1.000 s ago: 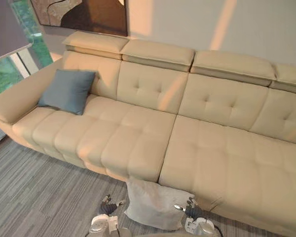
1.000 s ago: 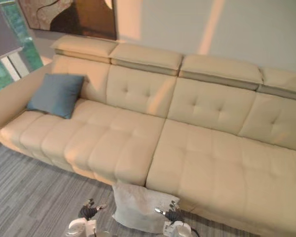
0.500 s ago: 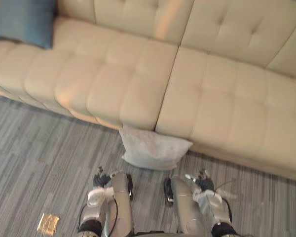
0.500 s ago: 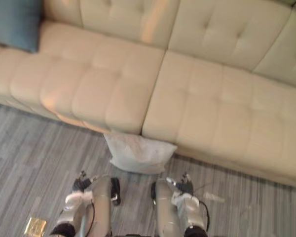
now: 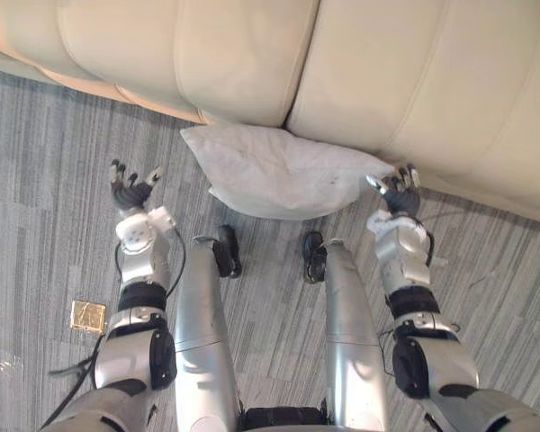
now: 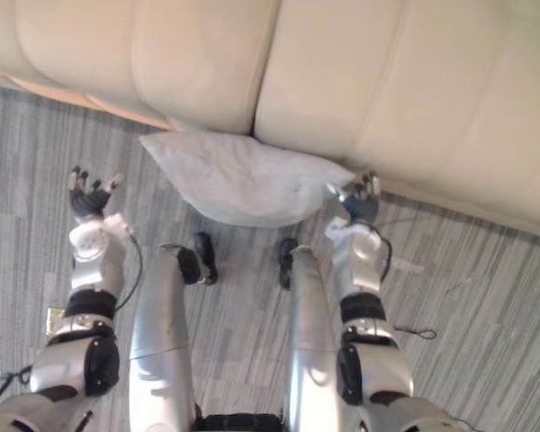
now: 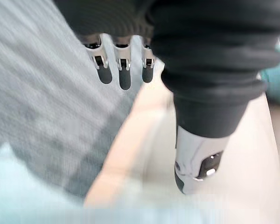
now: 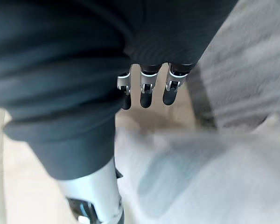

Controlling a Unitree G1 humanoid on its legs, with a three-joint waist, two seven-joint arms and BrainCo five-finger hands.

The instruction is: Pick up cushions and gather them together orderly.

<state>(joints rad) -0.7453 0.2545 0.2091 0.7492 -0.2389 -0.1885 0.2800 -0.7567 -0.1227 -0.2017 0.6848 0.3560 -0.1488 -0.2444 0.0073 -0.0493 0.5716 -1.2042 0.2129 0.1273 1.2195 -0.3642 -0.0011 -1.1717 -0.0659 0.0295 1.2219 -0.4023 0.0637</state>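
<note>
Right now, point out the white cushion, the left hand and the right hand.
white cushion (image 5: 274,180): left eye view, middle of its upper face.
left hand (image 5: 129,193): left eye view, its palm.
right hand (image 5: 400,198): left eye view, its palm.

Pale grey-white cushion (image 5: 279,171), soft and plump, fabric lightly creased with a few small dark specks; roughly rectangular, corners drawn out to points; standing on the grey striped carpet (image 5: 54,153), long side running left to right; leaning upright against the front of the cream sofa (image 5: 252,54), just below the seam between two seat sections; left corner sticking out along the sofa front, right corner tapering toward the robot's right; near edge rounded and bulging; not lifted, not held.
</note>
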